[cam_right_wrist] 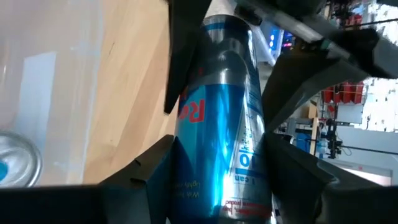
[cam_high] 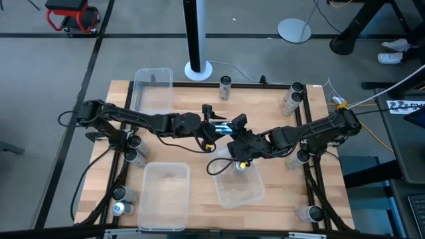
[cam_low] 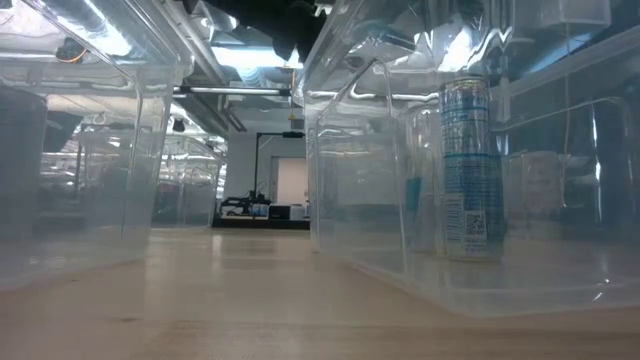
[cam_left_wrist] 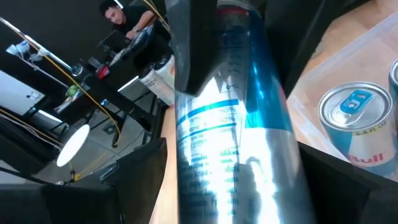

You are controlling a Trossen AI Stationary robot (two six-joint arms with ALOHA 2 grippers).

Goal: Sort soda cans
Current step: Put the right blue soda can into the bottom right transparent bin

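I see both grippers, left (cam_high: 214, 126) and right (cam_high: 234, 127), with fingers closed on one can (cam_high: 222, 126) between them, its long axis running from one gripper to the other.

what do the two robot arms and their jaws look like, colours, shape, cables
Both are matte black, chunky jointed arms. The left gripper and right gripper end in flat, dark angular jaws. Black cables loop along each arm onto the light wooden slatted table. A small yellow detail shows under the right wrist.
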